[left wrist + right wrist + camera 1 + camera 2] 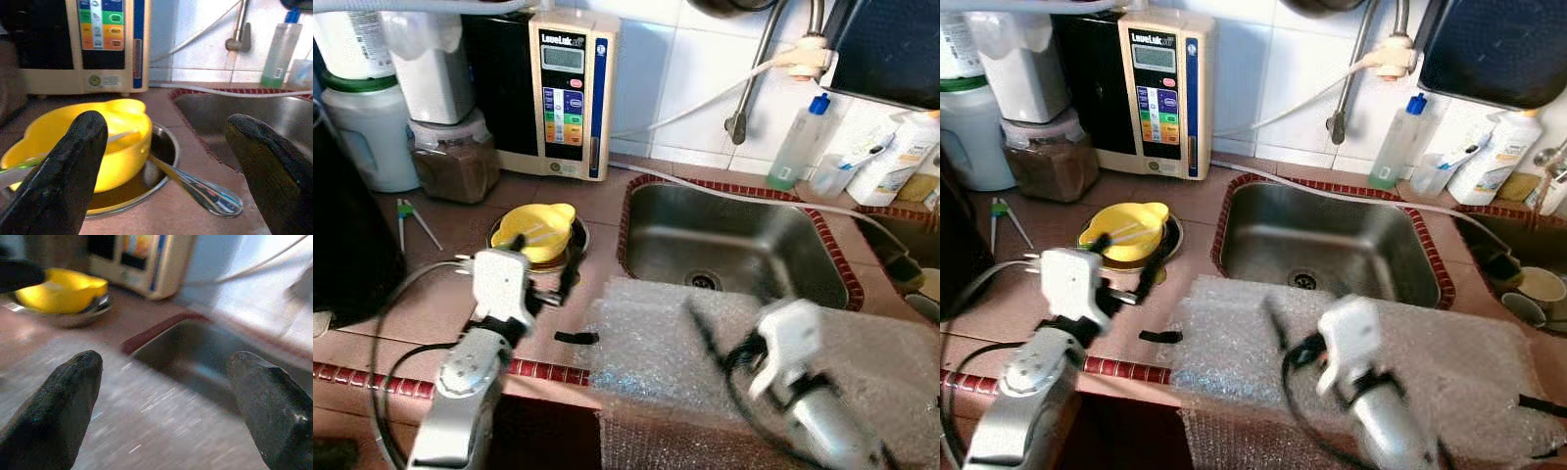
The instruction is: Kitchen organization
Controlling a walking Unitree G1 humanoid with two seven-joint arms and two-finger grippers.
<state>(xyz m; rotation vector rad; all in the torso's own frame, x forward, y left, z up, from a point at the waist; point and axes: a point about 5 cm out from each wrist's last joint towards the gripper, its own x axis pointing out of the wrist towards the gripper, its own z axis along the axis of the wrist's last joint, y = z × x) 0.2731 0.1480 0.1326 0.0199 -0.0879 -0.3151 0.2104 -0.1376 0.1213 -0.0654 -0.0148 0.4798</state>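
A yellow plastic bowl (540,230) sits inside a steel bowl (165,147) on the brown counter, left of the sink (734,245). A metal spoon (205,193) leans out of the steel bowl. My left gripper (573,304) is open just in front of these bowls, level with them, with nothing between its fingers (63,171). A sheet of bubble wrap (656,343) lies over the counter's front edge by the sink. My right gripper (161,396) hovers open above that sheet and is blurred in the eye views.
A cream water machine (570,93) stands against the tiled wall, beside a jar of brown powder (455,162) and white containers (367,127). Soap bottles (800,142) line the far right behind the sink. Green-handled tongs (406,220) lie at the left. A black cable (391,323) loops near my left arm.
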